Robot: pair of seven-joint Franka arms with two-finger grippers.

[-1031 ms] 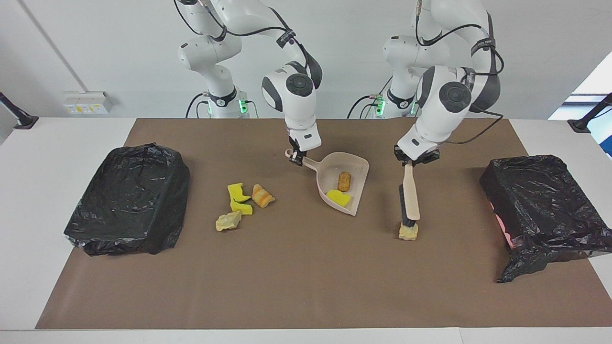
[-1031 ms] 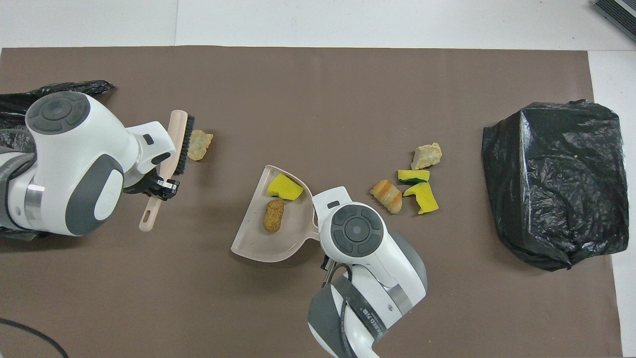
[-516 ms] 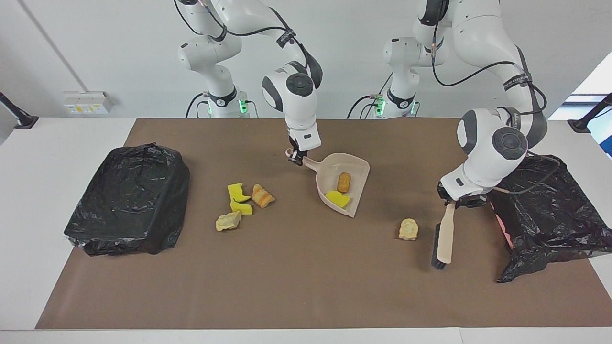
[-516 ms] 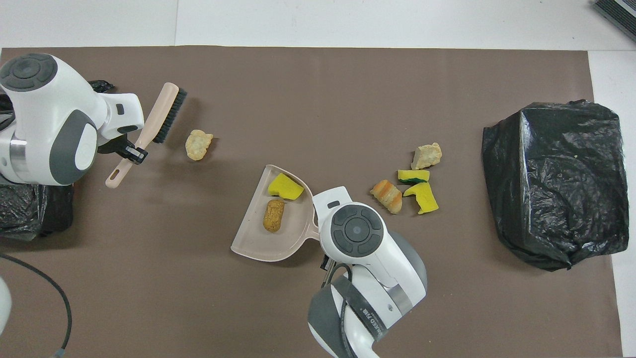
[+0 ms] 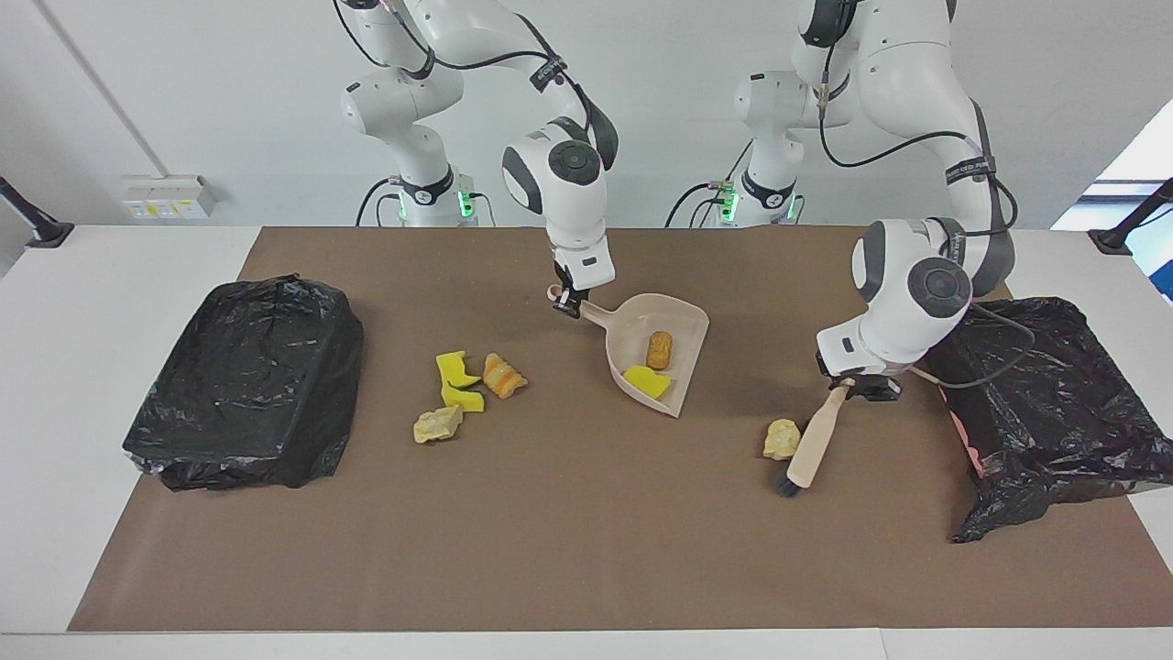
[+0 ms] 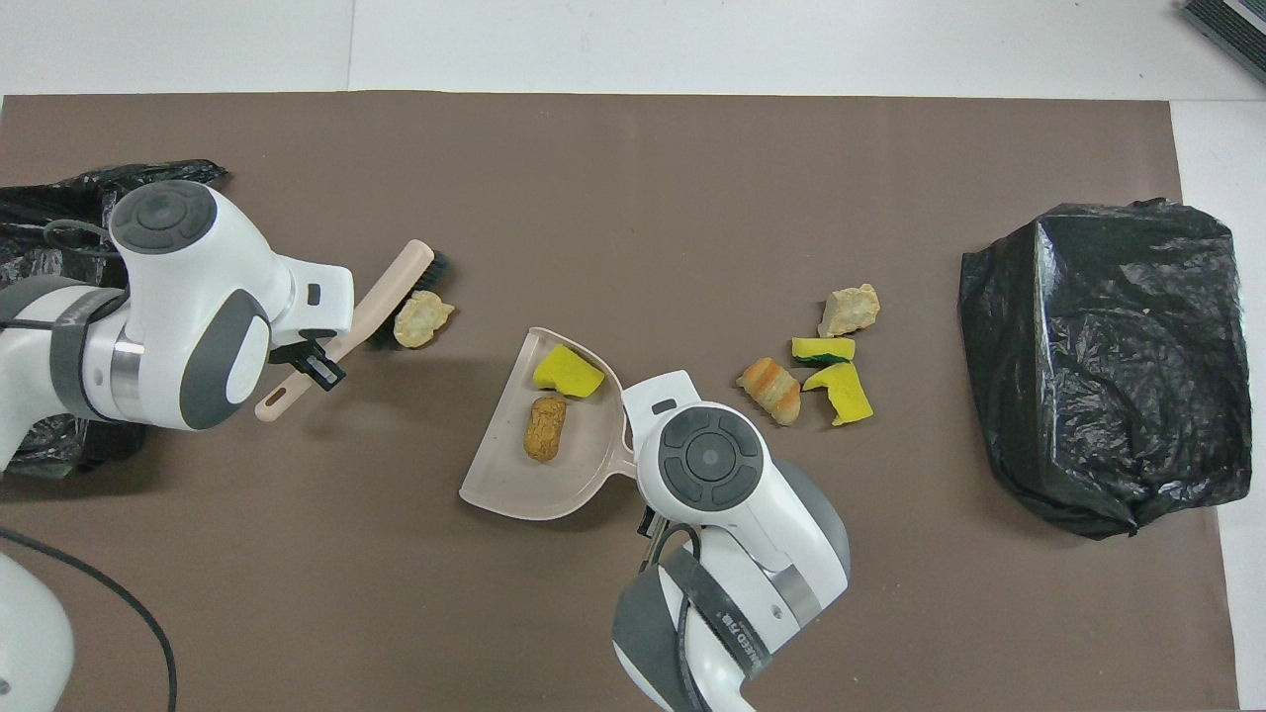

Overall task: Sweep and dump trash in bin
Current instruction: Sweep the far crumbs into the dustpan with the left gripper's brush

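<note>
Gripping brush (image 5: 810,446) (left gripper (image 5: 854,386)) against beige chunk (image 5: 781,438), right gripper (image 5: 569,302) clamping dustpan (image 5: 683,323)

White table (image 5: 55,385) carries a brown mat (image 5: 586,550). On the mat: a black-bagged bin (image 5: 243,380) at the right arm's end and another (image 5: 1054,403) at the left arm's end, a beige dustpan (image 5: 683,353) mid-mat. Four foam chunks (image 5: 467,390) cluster between dustpan and right-end bin; one pale chunk (image 5: 781,439) lies toward the left arm's end.
</note>
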